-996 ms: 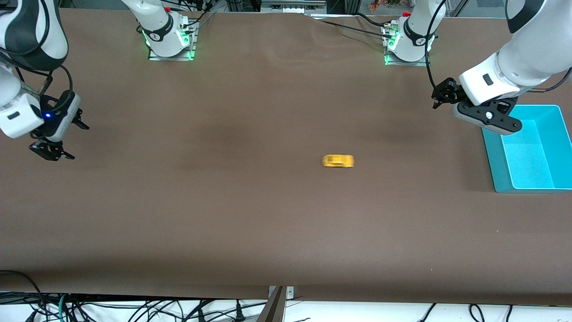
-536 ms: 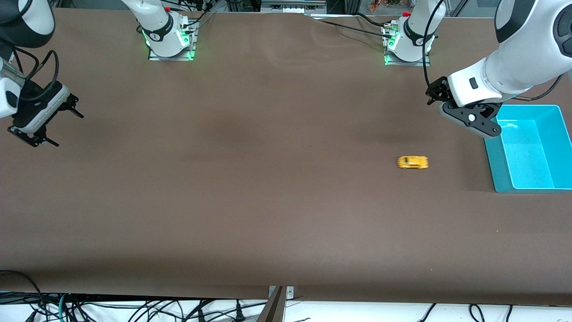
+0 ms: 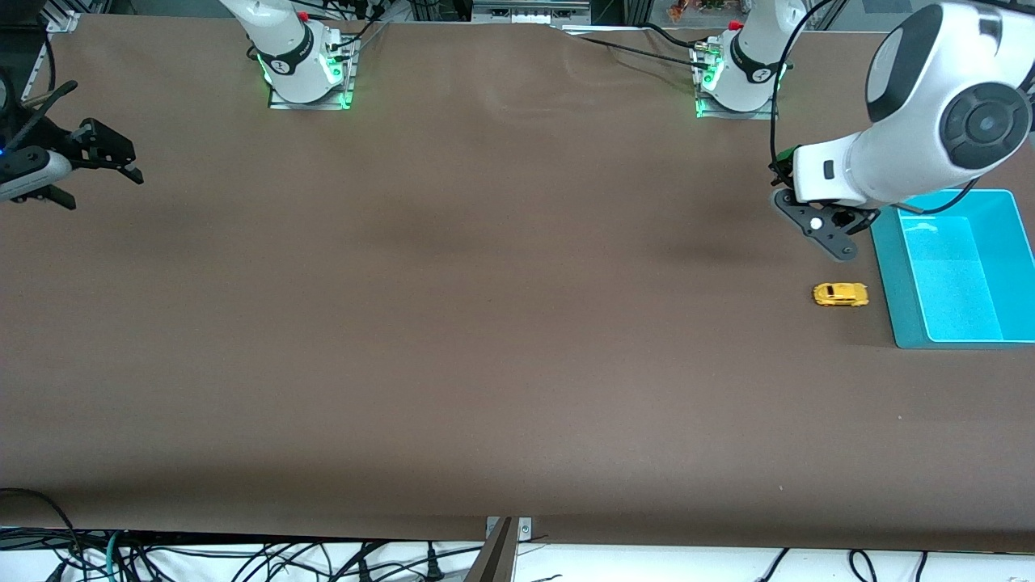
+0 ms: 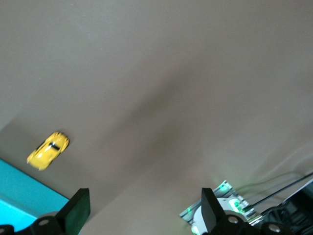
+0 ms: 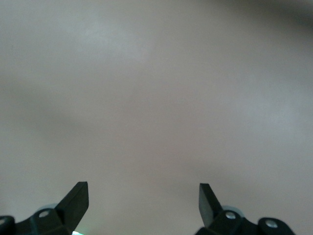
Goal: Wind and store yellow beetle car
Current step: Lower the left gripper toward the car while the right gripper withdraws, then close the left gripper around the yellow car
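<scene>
Black fingers of your left gripper [image 3: 821,230] stand spread and empty, up over the worktop [image 3: 485,323] just beside the turquoise bin [image 3: 889,275]. Your right gripper [image 3: 97,158] waits, also parted and holding nothing, over the right arm's end of the worktop. You find the yellow beetle car [image 3: 840,294] on its wheels just beside the bin, outside it, nearer the front camera than the left gripper. Storing is left, as I judge: grasp it, drop it in. It's tiny, rounded, bright yellow, with dark windows
</scene>
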Motion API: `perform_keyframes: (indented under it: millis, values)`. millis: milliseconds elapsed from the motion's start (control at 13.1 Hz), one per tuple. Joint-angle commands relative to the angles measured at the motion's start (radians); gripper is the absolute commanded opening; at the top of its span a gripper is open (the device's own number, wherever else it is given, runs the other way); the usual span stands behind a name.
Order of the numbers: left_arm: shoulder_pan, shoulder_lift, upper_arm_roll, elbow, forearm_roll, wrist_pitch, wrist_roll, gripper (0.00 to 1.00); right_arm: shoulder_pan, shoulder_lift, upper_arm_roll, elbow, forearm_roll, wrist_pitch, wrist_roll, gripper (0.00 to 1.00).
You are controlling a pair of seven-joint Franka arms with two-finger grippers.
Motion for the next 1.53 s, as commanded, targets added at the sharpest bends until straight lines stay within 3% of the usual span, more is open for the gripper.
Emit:
perform_keyframes:
  millis: [0,230,460,613,996,1302,1456]
  values:
    - [0.063,0.005,-0.003,-0.039,0.019,0.069,0.225,1.00,0.002,-0.005,0.042,0.038,0.016,-0.073,0.238,1.00]
    - [0.131,0.033,-0.001,-0.088,0.042,0.132,0.417,1.00,0.003,0.001,0.058,0.052,0.016,-0.082,0.303,1.00]
    - [0.211,0.040,-0.001,-0.194,0.071,0.307,0.646,1.00,0.007,0.008,0.061,0.075,0.010,-0.085,0.306,1.00]
    - [0.220,0.092,-0.001,-0.232,0.187,0.367,0.733,1.00,0.007,0.008,0.060,0.077,0.006,-0.108,0.314,1.00]
    - [0.318,0.154,-0.001,-0.353,0.344,0.666,0.820,1.00,0.007,0.015,0.061,0.083,-0.027,-0.107,0.338,1.00]
    - [0.424,0.184,-0.001,-0.505,0.487,1.021,0.815,1.00,0.007,0.015,0.060,0.100,-0.042,-0.108,0.335,1.00]
    - [0.451,0.264,0.002,-0.484,0.513,1.114,0.806,1.00,0.005,0.015,0.058,0.104,-0.044,-0.107,0.335,1.00]
